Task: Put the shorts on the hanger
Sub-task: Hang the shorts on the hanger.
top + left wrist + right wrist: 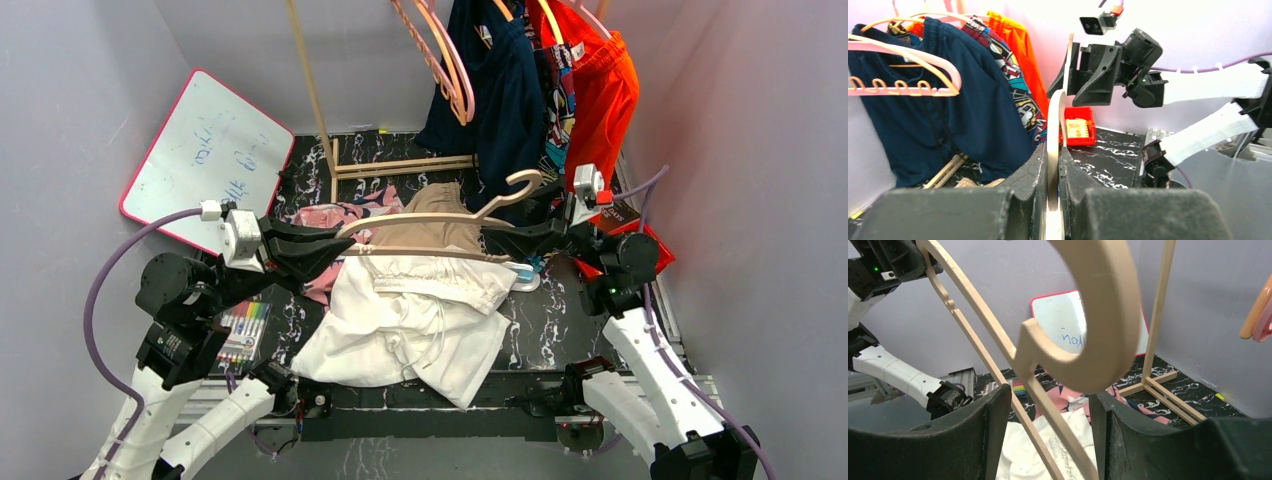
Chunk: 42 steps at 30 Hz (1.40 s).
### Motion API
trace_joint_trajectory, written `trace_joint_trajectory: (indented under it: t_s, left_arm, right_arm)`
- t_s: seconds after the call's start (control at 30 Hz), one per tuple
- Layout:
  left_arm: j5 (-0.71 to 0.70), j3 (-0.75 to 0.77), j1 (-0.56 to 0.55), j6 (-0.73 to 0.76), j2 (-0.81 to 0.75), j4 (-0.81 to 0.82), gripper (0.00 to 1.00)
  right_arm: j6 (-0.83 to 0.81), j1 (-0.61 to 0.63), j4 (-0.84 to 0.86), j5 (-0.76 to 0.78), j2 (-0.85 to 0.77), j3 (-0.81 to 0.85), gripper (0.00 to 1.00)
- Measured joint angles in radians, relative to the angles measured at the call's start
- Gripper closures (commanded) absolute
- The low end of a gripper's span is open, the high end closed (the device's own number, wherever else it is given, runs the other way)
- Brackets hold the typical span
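White shorts (400, 320) lie crumpled on the dark marbled table (550, 320) between the two arm bases, legs spread toward the near edge; the gathered waistband sits just below the lower bar of the hanger (440, 216), and whether any fabric passes over that bar cannot be told. Hanger: pale wood colour, held roughly level above the table, its hook pointing toward the right arm. Left gripper (338, 243): jaws pressed together on the left tip of the hanger; the left wrist view shows the thin beige edge pinched between the two black fingers (1038, 170). Right gripper (497, 232): jaws standing apart on either side of the hanger's neck; in the right wrist view the thick hook curves between the fingers (993, 430) and the lower bar runs down through the gap; contact with either finger cannot be told. Tan shorts (440, 198) lie beyond the hanger; a pink patterned garment (335, 215) lies to their left. Whiteboard (200, 150) with a red frame leans in the far left corner; a set of coloured markers (243, 330) rests near the left arm. Wooden rack (320, 110) at the back carries pink hangers (445, 60), a navy garment (490, 100) and an orange garment (600, 90); a red box (1079, 127) sits at the far right.
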Motion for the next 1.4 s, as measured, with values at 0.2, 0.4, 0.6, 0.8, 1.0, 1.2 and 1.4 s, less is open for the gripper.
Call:
trace_joint_trajectory:
  t_s: [0.2,0.4,0.6,0.8,1.0,1.2,1.4]
  left_arm:
    - [0.061,-0.005,0.0,-0.067,0.0,0.053,1.0]
    - [0.101,-0.019,0.0,-0.126,0.011,0.119,1.0]
    - [0.118,-0.031,0.0,-0.143,0.027,0.142,1.0]
    - [0.12,-0.045,0.0,-0.143,0.063,0.169,1.0]
    - [0.122,-0.052,0.0,-0.148,0.074,0.193,1.0]
    - [0.112,-0.052,-0.001,-0.146,0.074,0.2,0.75]
    - [0.004,-0.082,-0.002,-0.113,0.064,0.166,0.87]
  right_arm:
    - [0.033,0.0,0.009,-0.04,-0.01,-0.003,0.37]
    - [0.116,0.0,0.072,-0.084,-0.034,-0.014,0.42]
    - [0.219,0.001,0.168,-0.116,-0.055,-0.019,0.44]
    - [0.285,0.001,0.219,-0.137,-0.055,-0.019,0.6]
    - [0.284,-0.002,0.192,-0.138,-0.056,-0.019,0.75]
    - [0.259,-0.002,0.147,-0.141,-0.061,-0.019,1.0]
    - [0.182,0.0,0.006,-0.143,-0.089,-0.006,1.0]
